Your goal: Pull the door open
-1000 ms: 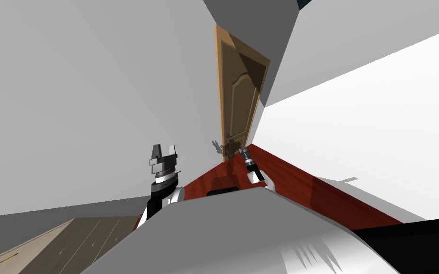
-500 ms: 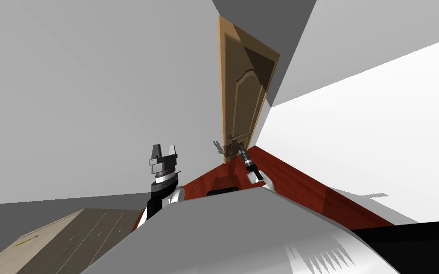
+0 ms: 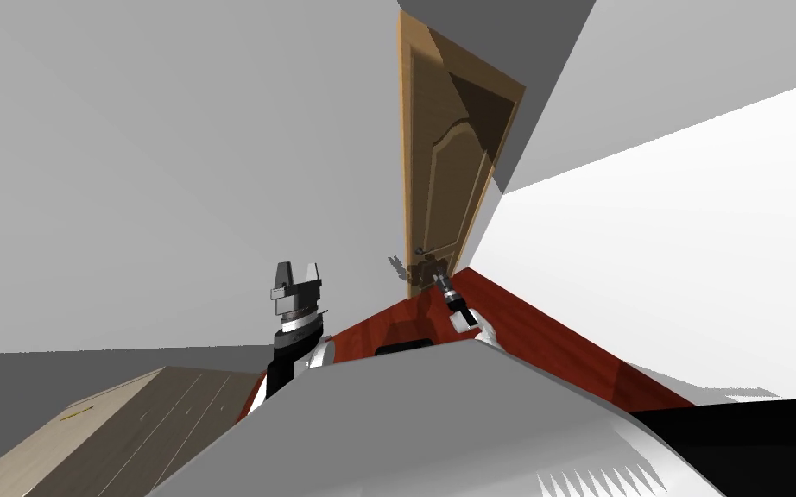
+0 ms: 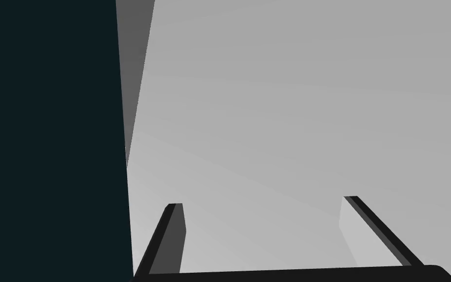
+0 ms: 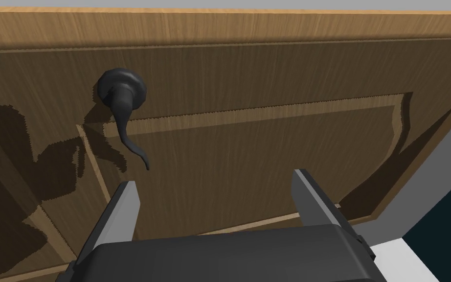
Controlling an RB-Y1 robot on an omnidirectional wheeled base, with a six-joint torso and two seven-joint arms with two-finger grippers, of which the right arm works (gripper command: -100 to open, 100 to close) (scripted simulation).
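A brown wooden panelled door [image 3: 441, 164] stands ahead in the corner between two walls. Its dark lever handle [image 3: 423, 253] sits low on the door's left side. My right gripper [image 3: 438, 276] is stretched out just short of that handle. In the right wrist view the door panel [image 5: 268, 142] is close, and the handle [image 5: 123, 103] hangs from its round rose, off beyond the left finger [image 5: 125, 208]. The right gripper [image 5: 214, 188] is open with nothing between its fingers. My left gripper [image 3: 295, 274] is raised beside the chest, open and empty [image 4: 262, 201].
A grey wall [image 3: 172, 173] runs along the left of the door and a white wall [image 3: 690, 242] along the right. The floor [image 3: 560, 345] is red-brown. A pale wooden cabinet with drawers [image 3: 111, 423] lies at lower left. A black area [image 3: 750, 440] shows at lower right.
The whole head picture has shifted: I have turned, so the door looks wider and the cabinet has slid right. Both grippers keep their pose and stay open.
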